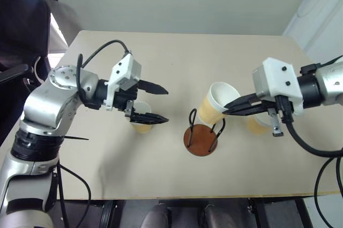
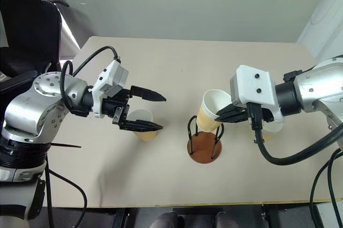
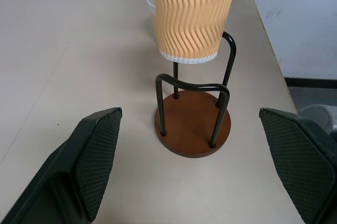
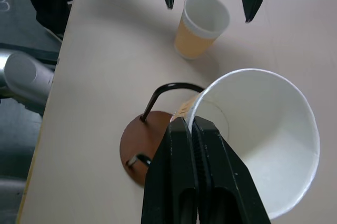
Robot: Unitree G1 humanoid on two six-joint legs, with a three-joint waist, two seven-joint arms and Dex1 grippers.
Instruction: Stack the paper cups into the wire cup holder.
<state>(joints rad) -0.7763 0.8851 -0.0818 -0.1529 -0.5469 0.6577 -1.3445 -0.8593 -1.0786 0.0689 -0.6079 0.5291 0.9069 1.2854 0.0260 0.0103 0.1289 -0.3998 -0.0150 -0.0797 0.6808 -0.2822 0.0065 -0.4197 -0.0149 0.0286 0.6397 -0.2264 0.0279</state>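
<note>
Right gripper (image 2: 218,115) pinched the rim of a paper cup (image 2: 210,111), held tilted over the wire cup holder (image 2: 204,145), cup bottom between the wire loops, clear of the base. Left gripper (image 2: 155,112), fingers spread wide, hovered over a second cup (image 2: 142,123) standing at the holder's 9 o'clock. Third cup (image 1: 256,124) stood at the holder's 3 o'clock on the table (image 1: 177,56).

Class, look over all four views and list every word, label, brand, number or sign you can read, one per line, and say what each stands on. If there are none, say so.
None: no readable text stands anywhere in these views.
The held paper cup bears a wavy embossed pattern, no print.
The wire cup holder has a plain brown base.
The white housings above the left tool and right tool carry no lettering.
</note>
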